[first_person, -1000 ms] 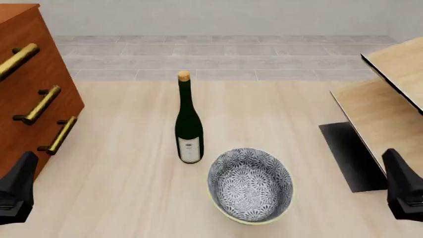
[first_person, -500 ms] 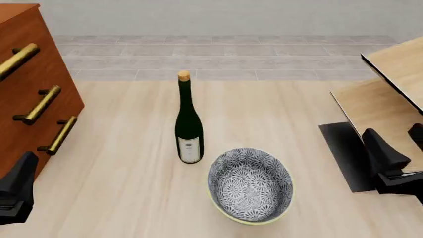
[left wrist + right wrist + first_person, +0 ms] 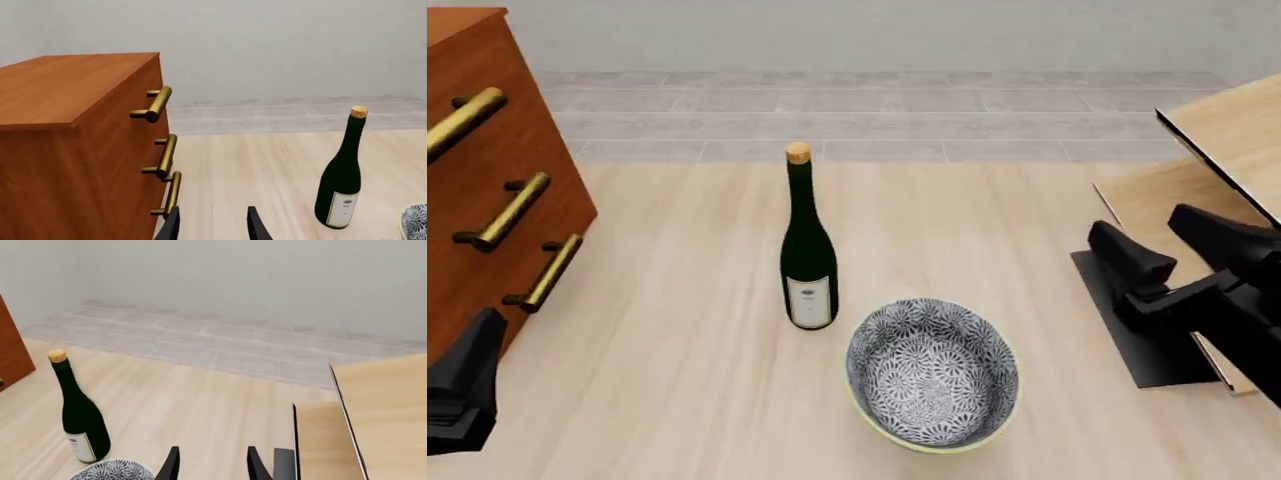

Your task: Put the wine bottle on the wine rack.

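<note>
Front view: wine bottle standing upright on counter, beside bowl; right fingers spread, hovering before wine rack; left fingers spread.

Left wrist view: wine bottle stands upright on the light wood table, cork on top, white label low on its body. The reddish-brown drawer cabinet with three brass handles stands well apart from it. Left gripper fingertips are parted with nothing between them; the rim of a patterned bowl shows just beside the bottle.
</note>
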You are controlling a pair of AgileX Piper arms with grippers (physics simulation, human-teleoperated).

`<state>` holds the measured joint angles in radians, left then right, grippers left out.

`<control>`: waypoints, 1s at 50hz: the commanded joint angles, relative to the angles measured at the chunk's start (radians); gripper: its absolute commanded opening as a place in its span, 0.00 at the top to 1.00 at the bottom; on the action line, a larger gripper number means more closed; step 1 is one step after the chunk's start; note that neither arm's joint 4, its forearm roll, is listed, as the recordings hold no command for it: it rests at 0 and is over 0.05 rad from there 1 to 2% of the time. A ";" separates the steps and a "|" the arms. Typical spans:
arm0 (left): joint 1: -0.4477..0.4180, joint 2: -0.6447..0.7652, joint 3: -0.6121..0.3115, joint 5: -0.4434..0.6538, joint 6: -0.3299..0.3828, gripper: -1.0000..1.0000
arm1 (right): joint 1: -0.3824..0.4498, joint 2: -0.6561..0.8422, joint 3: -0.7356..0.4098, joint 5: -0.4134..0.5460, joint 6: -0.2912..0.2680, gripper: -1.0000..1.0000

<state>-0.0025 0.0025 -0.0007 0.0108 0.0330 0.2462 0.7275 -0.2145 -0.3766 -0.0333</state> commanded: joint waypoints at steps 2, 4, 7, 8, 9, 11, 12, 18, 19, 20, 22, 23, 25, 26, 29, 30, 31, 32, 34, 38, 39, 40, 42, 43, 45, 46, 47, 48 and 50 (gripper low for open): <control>0.000 -0.001 0.001 -0.002 -0.001 0.00 | 0.067 0.088 -0.093 0.045 0.002 0.00; 0.000 -0.001 0.001 0.001 -0.006 0.00 | 0.080 0.102 -0.108 0.055 -0.002 0.00; 0.003 -0.001 0.001 0.002 -0.009 0.00 | 0.095 0.121 -0.127 0.067 -0.005 0.00; 0.003 -0.001 0.001 0.002 -0.009 0.00 | 0.095 0.121 -0.127 0.067 -0.005 0.00; 0.006 0.003 0.000 -0.005 0.004 0.00 | 0.100 0.129 -0.137 0.070 0.000 0.00; 0.006 0.003 0.000 -0.006 0.000 0.00 | 0.105 0.133 -0.141 0.072 0.000 0.00; 0.004 0.003 0.000 -0.006 -0.009 0.00 | 0.108 0.141 -0.147 0.075 0.002 0.00; 0.004 0.007 0.000 -0.008 -0.012 0.00 | 0.155 0.193 -0.194 0.099 0.007 0.00; 0.004 0.010 0.000 -0.007 -0.014 0.00 | 0.155 0.197 -0.198 0.098 0.001 0.00; 0.005 0.011 0.000 -0.009 -0.012 0.00 | 0.157 0.208 -0.204 0.099 0.001 0.00; 0.004 0.010 0.000 -0.008 -0.012 0.00 | 0.160 0.224 -0.212 0.100 0.007 0.00; 0.003 0.010 0.000 -0.006 -0.013 0.00 | 0.167 0.229 -0.216 0.102 0.007 0.00; -0.002 0.009 0.000 -0.004 -0.009 0.00 | 0.186 0.249 -0.227 0.108 -0.009 0.00; -0.003 0.008 0.000 -0.002 -0.010 0.00 | 0.187 0.254 -0.231 0.110 -0.010 0.00; -0.003 0.005 0.000 0.005 -0.010 0.00 | 0.205 0.276 -0.240 0.114 -0.028 0.00; -0.001 0.005 0.000 0.007 -0.009 0.00 | 0.207 0.277 -0.245 0.117 -0.026 0.00; -0.002 0.006 0.000 0.008 -0.010 0.00 | 0.211 0.274 -0.249 0.120 -0.021 0.00; -0.003 0.006 0.000 0.009 -0.011 0.00 | 0.212 0.277 -0.251 0.122 -0.023 0.00; -0.001 0.007 0.000 0.007 -0.012 0.00 | 0.217 0.286 -0.259 0.127 -0.029 0.00; -0.003 0.007 0.000 0.009 -0.003 0.00 | 0.226 0.291 -0.272 0.134 -0.004 0.00; -0.007 0.006 0.000 0.010 0.000 0.00 | 0.235 0.297 -0.275 0.136 -0.007 0.00; -0.006 0.006 0.000 0.010 -0.002 0.00 | 0.238 0.298 -0.278 0.137 -0.007 0.00; -0.005 0.007 0.000 0.010 -0.001 0.00 | 0.245 0.307 -0.287 0.140 -0.006 0.00; -0.005 0.008 0.000 0.009 -0.001 0.00 | 0.251 0.312 -0.292 0.142 -0.006 0.00; -0.004 0.010 0.000 0.006 -0.005 0.00 | 0.264 0.322 -0.302 0.145 -0.006 0.00; -0.004 0.009 0.000 0.007 -0.003 0.00 | 0.272 0.329 -0.307 0.145 -0.007 0.00; -0.005 0.009 0.000 0.008 -0.004 0.00 | 0.277 0.334 -0.312 0.144 -0.009 0.00; -0.006 0.009 0.000 0.008 -0.004 0.00 | 0.286 0.340 -0.316 0.144 -0.006 0.00; -0.008 0.008 0.000 0.009 -0.002 0.00 | 0.290 0.344 -0.320 0.143 -0.007 0.00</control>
<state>-0.0069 0.0101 -0.0006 0.0178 0.0281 0.4921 1.0317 -0.4976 -0.2428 -0.0424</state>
